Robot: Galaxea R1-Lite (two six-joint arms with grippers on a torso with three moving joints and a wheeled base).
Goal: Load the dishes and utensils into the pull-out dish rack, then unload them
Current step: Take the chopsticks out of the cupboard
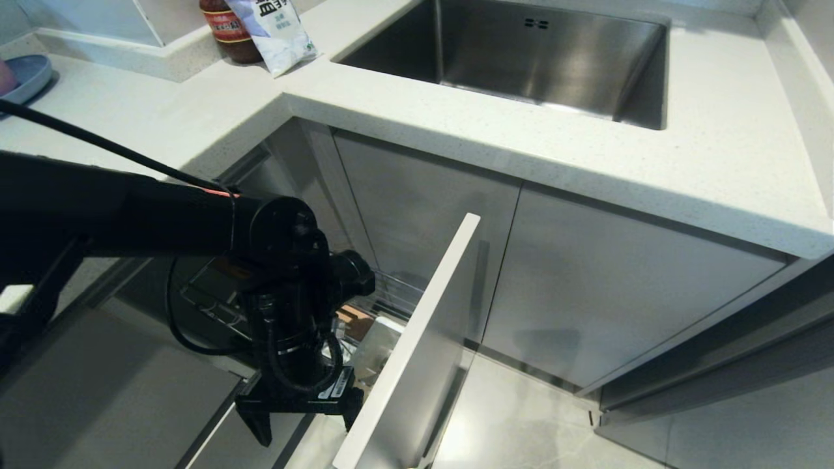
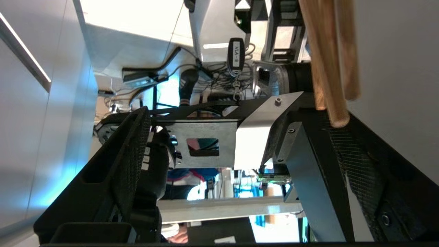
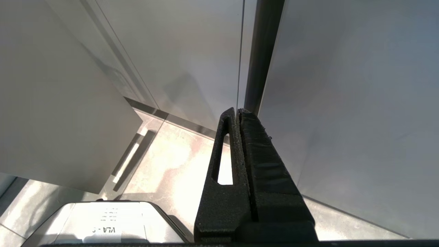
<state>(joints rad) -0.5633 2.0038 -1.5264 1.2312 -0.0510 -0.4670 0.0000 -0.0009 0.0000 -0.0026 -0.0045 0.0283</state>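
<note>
Left gripper [image 1: 303,426]: I see my fingers spread wide and grasping nothing, hanging just beside the inner face of the rack's white front panel [image 1: 417,332].
Chopsticks [image 2: 331,61]: their wooden ends poke in right next to one left finger; I can't tell if they touch.
Dish rack [image 1: 391,293]: pulled out below the counter [image 1: 456,124].
Right gripper [image 3: 238,115]: fingers pressed together, empty, near the cabinet doors [image 3: 343,85].

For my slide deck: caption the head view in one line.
Left gripper, fingers open, reaches down into the pull-out dish rack behind its white front panel, below the countertop sink.
</note>
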